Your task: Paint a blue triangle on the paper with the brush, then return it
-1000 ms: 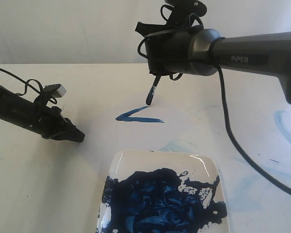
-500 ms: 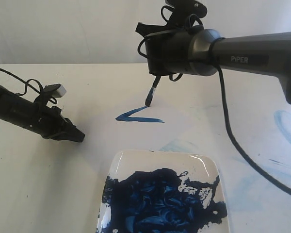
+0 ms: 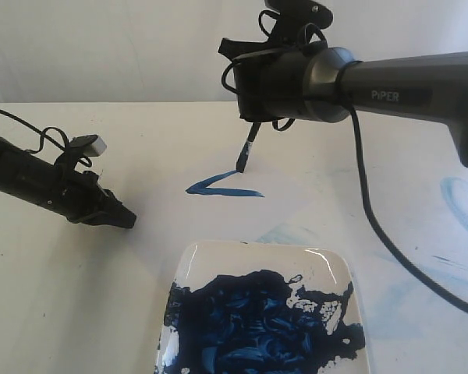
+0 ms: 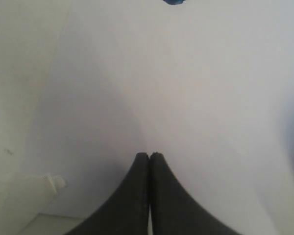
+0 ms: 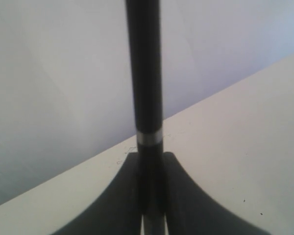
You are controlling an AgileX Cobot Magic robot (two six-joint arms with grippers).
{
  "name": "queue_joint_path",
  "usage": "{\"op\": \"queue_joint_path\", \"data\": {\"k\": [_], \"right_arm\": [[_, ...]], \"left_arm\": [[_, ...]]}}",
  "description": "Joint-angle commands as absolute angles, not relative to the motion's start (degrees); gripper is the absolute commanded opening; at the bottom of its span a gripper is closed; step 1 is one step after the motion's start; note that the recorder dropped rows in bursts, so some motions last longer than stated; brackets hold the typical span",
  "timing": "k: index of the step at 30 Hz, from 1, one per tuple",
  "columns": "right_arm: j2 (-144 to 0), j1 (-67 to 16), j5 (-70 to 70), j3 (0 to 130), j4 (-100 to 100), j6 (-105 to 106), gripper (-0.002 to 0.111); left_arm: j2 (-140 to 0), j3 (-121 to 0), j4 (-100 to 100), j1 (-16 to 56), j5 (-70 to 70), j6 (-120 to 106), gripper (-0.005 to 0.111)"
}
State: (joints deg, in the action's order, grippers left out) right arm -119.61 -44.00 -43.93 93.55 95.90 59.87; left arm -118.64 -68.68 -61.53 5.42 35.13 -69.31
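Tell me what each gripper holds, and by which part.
Right gripper clamps the brush high on its black handle. Left gripper is shut and empty.

**Brush** (image 5: 143, 73): smooth, glossy black handle with a bright metallic ring (image 5: 149, 137). **Paper** (image 3: 288, 206): matt, pale, smooth sheet. The blue triangle (image 3: 218, 187), at 8 o'clock of the bristles, lies on it as flat, dull strokes. **Plate** (image 3: 331, 261), at 6 o'clock in the exterior view: glossy white with sharp highlights. Its paint (image 3: 249, 319) is thick, wet-looking and ridged. **Left gripper** (image 4: 150, 155): matt black, plastic-like. **Right arm housing** (image 3: 405, 86): satin grey, metallic look.
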Motion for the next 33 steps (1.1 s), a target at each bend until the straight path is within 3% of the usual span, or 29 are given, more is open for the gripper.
{"op": "queue_joint_path", "data": {"k": [1,33], "right_arm": [[-119.52,-44.11,-44.66,93.25,96.40,60.80,0.000],[-119.27,-44.88,-48.30,93.25,99.95,66.74,0.000]], "left_arm": [[-118.75,-68.78,-61.65,5.36,35.33,-69.33,0.000],[-118.75,-68.78,-61.65,5.36,35.20,-69.33,0.000]]}}
